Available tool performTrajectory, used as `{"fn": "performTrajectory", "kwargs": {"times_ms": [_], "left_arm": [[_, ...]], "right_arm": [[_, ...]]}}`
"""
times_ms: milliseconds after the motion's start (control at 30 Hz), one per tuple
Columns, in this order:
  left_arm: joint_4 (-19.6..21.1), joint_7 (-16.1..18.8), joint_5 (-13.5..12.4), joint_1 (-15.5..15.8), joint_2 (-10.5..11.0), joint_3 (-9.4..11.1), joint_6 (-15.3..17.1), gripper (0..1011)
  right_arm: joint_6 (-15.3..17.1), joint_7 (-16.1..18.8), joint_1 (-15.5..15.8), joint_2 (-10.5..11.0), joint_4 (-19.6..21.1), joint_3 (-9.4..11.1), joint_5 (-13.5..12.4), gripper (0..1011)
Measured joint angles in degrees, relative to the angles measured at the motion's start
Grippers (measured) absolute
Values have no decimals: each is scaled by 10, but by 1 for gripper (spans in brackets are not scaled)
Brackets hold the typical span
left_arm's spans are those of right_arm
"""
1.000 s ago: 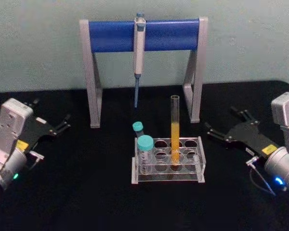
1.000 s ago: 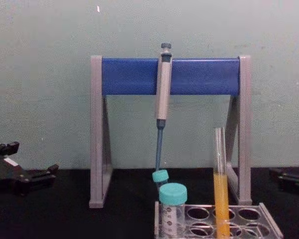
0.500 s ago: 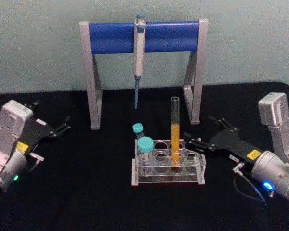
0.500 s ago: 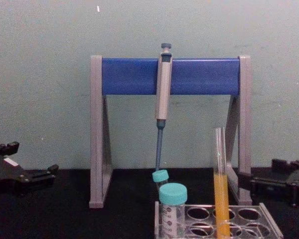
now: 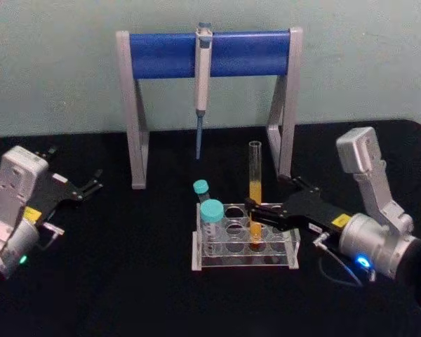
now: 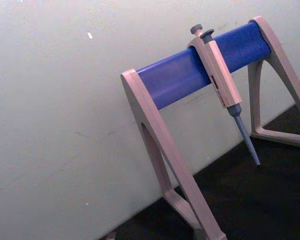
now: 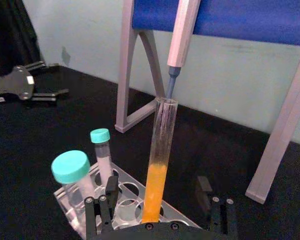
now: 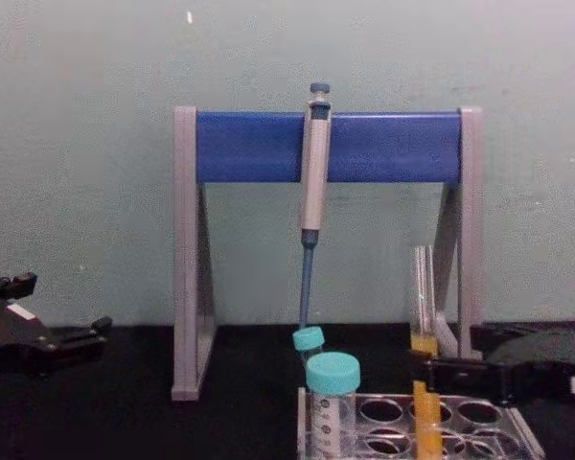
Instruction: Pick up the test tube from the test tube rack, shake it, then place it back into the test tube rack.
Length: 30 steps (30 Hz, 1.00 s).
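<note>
Black table (image 5: 126, 295), green wall (image 5: 56, 70); right gripper (image 7: 157, 187) astride tube (image 7: 162, 130).

Right gripper (image 5: 253, 213) straddles tube (image 5: 255, 165), fingers (image 7: 110, 192) apart — capped tubes (image 5: 211, 210) crowd left end of rack (image 5: 289, 254), stand leg (image 5: 286, 112) just behind. Table (image 5: 126, 281) front edge and straight up — free.

The test tube (image 5: 255, 168) in the test tube rack (image 5: 243, 262) is clear, glossy glass. The rack itself looks like smooth, transparent plastic with shiny edges. At the rack's left end, the teal caps (image 5: 211, 209) are matt plastic. Behind the rack, the pipette stand (image 5: 161, 55) has a matt blue bar and smooth grey legs, perhaps painted metal. Under the rack, the table (image 5: 126, 281) is matt black. Beside the rack, the right gripper (image 7: 157, 189) has matt black fingers (image 7: 111, 187).
</note>
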State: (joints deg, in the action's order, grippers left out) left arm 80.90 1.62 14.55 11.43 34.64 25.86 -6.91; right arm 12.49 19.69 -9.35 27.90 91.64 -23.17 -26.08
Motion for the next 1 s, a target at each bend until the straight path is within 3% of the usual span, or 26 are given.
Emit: {"fn": "performTrajectory", "kwargs": {"times_ms": [500,1000], "left_arm": [[0,0,0,0,0,0,0,1001],[0,0,0,0,0,0,0,1001]], "right_arm": [[19,1,-48,-47,-54,-11,21,1000],[22,6,-57,-61,-62,-8,21,1000]]}}
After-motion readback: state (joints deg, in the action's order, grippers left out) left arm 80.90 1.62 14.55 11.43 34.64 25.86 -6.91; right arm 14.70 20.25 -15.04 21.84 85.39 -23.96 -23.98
